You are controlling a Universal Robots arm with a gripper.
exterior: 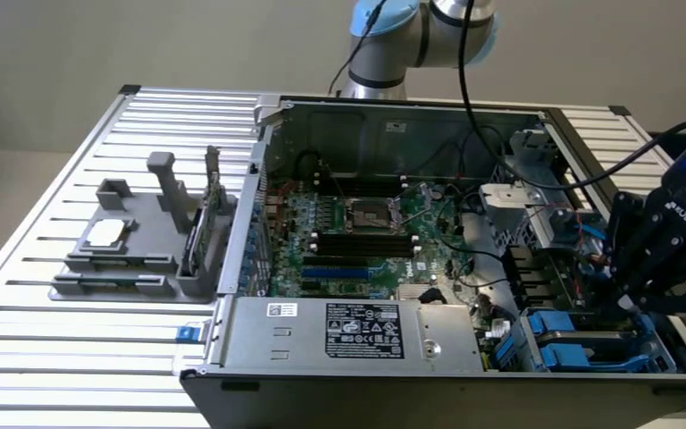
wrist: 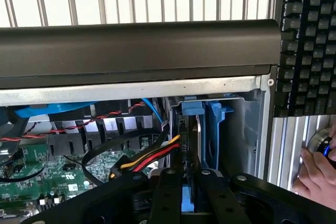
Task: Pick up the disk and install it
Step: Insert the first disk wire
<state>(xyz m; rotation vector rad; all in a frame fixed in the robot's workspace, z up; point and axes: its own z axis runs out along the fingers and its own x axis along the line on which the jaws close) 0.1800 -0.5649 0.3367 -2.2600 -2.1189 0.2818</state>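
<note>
Gripping disk edge-on, tool clamped on it, probably; blue drive bay straight ahead, lower centre frame.

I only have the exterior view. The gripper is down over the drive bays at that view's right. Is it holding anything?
Observer: Yes. The wrist view shows the gripper closed on the disk, seen edge-on in its blue carrier.
Operator: How does the disk sit?
Observer: Upright, right beside a blue bay bracket near the case wall.
Operator: Anything outside the case on that side?
Observer: A black keyboard lies on the slatted table just beyond the case.
</note>
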